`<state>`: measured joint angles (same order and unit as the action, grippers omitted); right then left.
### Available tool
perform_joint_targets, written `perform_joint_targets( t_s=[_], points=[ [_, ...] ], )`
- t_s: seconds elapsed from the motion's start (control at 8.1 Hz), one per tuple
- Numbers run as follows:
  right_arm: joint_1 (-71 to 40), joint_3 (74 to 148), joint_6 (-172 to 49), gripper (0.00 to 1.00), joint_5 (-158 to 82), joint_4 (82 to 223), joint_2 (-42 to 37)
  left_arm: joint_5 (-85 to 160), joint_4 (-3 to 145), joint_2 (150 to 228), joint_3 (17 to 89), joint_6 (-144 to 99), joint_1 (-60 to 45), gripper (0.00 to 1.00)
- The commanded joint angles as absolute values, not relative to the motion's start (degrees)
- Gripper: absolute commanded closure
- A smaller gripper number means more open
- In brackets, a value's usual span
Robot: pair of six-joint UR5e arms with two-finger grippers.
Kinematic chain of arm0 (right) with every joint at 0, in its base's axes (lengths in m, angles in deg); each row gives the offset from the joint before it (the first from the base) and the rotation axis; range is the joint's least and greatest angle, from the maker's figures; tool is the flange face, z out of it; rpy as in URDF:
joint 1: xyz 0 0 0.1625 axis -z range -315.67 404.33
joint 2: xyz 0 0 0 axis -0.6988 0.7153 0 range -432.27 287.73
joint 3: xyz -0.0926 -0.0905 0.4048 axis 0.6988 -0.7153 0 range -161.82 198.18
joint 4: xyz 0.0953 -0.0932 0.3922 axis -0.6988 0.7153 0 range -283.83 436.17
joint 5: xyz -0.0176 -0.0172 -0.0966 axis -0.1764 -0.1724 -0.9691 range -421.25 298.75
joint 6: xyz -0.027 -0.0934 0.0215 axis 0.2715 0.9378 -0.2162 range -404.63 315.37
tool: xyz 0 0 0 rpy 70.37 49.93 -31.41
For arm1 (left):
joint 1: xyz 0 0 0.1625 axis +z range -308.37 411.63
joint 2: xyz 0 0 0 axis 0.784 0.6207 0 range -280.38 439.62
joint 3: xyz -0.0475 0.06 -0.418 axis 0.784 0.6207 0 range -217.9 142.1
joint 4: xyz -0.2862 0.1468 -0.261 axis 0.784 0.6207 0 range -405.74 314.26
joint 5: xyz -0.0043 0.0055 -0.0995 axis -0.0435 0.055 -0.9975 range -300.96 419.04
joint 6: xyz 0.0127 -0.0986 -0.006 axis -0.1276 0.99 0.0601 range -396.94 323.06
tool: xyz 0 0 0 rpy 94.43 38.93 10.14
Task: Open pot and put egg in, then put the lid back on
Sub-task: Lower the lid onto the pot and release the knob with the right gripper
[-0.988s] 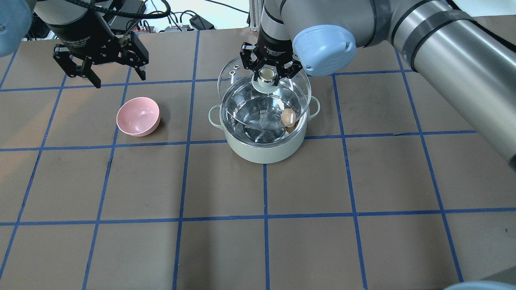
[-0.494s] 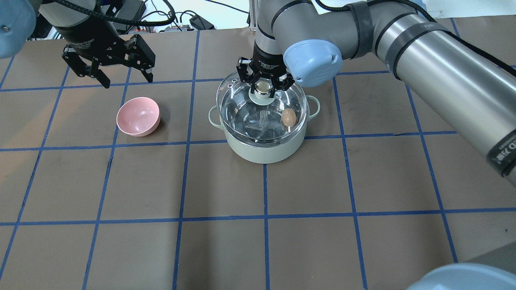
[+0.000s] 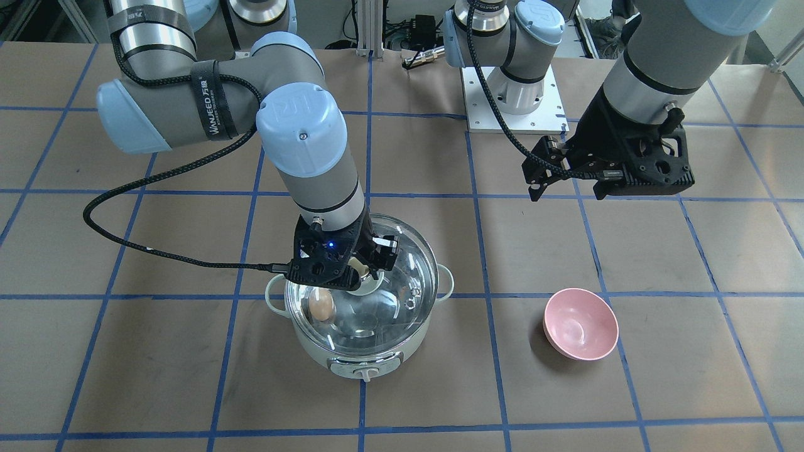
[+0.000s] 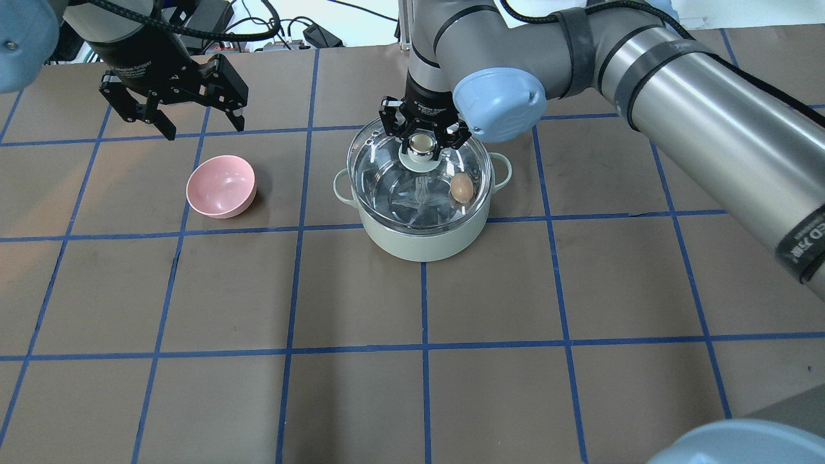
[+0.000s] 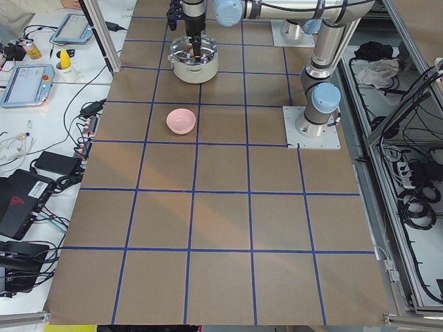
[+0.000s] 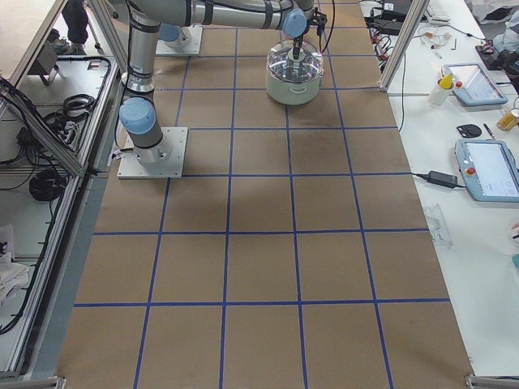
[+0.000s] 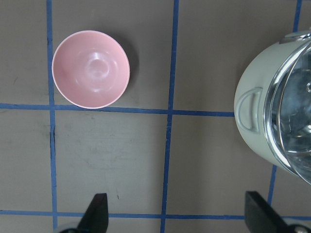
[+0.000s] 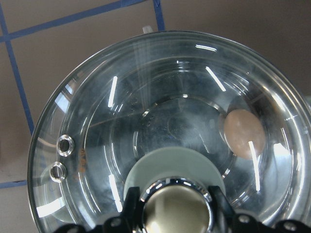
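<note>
The pale mint pot (image 4: 422, 241) stands at mid-table, its control knob facing the front camera (image 3: 367, 375). The clear glass lid (image 4: 387, 167) lies level on the pot's rim. The tan egg (image 4: 461, 188) lies inside the pot under the glass and also shows in the right wrist view (image 8: 244, 133). My right gripper (image 4: 422, 138) is over the lid's centre, its fingers closed around the cream knob (image 8: 177, 211). My left gripper (image 4: 205, 131) is open and empty, above the table behind the pink bowl.
A pink bowl (image 4: 220, 187) sits empty to the pot's left and shows in the left wrist view (image 7: 91, 69). The table (image 4: 515, 386) is brown with blue tape lines. Cables and gear lie beyond the far edge.
The right gripper lowered the tilted lid until it lies flat on the pot's rim. The left gripper shifted slightly right, then held still.
</note>
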<state>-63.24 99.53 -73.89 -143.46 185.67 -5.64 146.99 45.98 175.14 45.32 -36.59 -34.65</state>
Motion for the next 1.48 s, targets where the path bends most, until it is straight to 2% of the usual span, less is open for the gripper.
perform_joint_targets(
  t_s=[0.0,0.25,0.62,0.99,1.36],
  points=[
    [-63.2,99.7,-73.9,0.72,-143.5,185.7,-5.7,147.1,45.7,175.4,45.5,-36.5,-34.6,0.00],
    [-63.2,100.3,-74.3,0.40,-143.6,185.7,-5.4,147.3,45.5,175.9,45.0,-36.9,-34.6,0.00],
    [-63.2,100.8,-74.8,0.01,-143.7,185.7,-5.3,147.3,45.5,176.1,45.4,-36.9,-34.6,0.00],
    [-61.8,100.2,-69.3,0.00,-145.0,188.3,-1.8,147.5,44.2,176.0,45.7,-37.6,-34.5,0.00],
    [-49.1,100.6,-46.7,0.00,-148.5,176.3,9.2,147.2,44.0,176.2,45.8,-37.8,-34.4,0.00]
  ],
)
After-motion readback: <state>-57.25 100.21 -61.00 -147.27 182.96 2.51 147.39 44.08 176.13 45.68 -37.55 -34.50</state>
